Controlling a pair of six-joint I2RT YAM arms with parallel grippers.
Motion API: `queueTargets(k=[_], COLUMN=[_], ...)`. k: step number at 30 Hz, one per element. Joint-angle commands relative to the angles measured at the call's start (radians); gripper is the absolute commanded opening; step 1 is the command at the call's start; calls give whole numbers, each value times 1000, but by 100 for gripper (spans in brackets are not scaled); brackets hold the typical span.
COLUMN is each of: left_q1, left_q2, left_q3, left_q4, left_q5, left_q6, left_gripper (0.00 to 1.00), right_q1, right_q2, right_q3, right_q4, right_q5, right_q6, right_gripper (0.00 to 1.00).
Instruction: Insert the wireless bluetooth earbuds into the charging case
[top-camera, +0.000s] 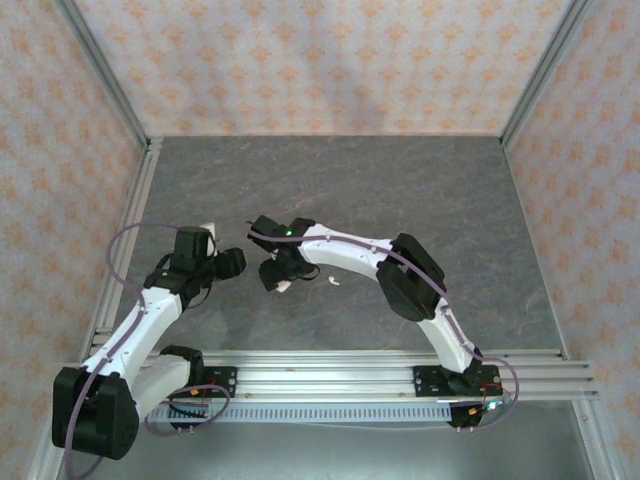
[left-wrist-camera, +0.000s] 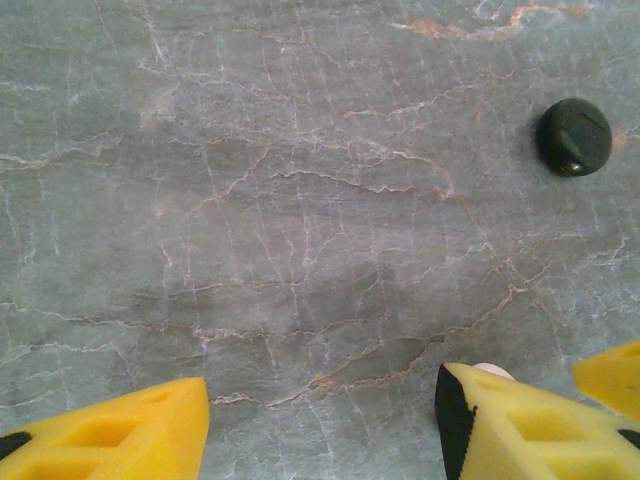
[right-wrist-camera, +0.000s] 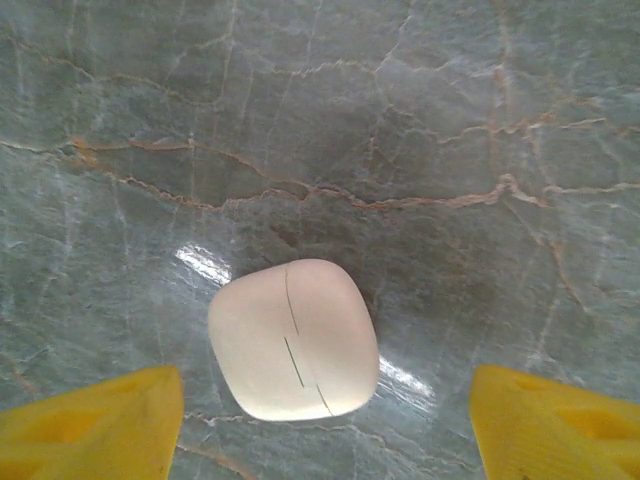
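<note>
A white charging case (right-wrist-camera: 293, 340), lid shut, lies flat on the grey marble table (right-wrist-camera: 400, 120). My right gripper (right-wrist-camera: 327, 425) stands open over it, and the case rests between the yellow fingers, nearer the left one, touching neither. From above, the case (top-camera: 285, 288) peeks out under that gripper (top-camera: 274, 276). A tiny white earbud (top-camera: 333, 281) lies just to its right. My left gripper (left-wrist-camera: 322, 410) is open over bare table with nothing between its fingers. It hovers close to the left of the right gripper (top-camera: 228, 264). A small black rounded piece (left-wrist-camera: 574, 136) lies ahead and to its right; case or earbud, I cannot tell.
Patterned walls (top-camera: 320, 60) with metal corner posts enclose the table on three sides. An aluminium rail (top-camera: 330, 375) carrying both arm bases runs along the near edge. A white sliver (left-wrist-camera: 490, 371) and another yellow finger (left-wrist-camera: 612, 375) show past my left gripper's right finger.
</note>
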Motion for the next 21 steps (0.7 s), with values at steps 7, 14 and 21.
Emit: queueTargets(k=[7,14,21], left_q1=[20,21,21], left_q2=[4,0,-13], left_q3=[-5,-9,-11], left_q4=[-9,-12,-26], left_q5=[5,3,17], left_q6=[-28,-28,-24], left_gripper=[62,62,62], right_q1=[30,34,34], right_q2=[79,101,107], right_q3=[61,61,56], right_q4=[-60,-66,-60], right_q5=[46,51,43], right_q6=[-80,-116,-161], right_gripper=[77,69,58])
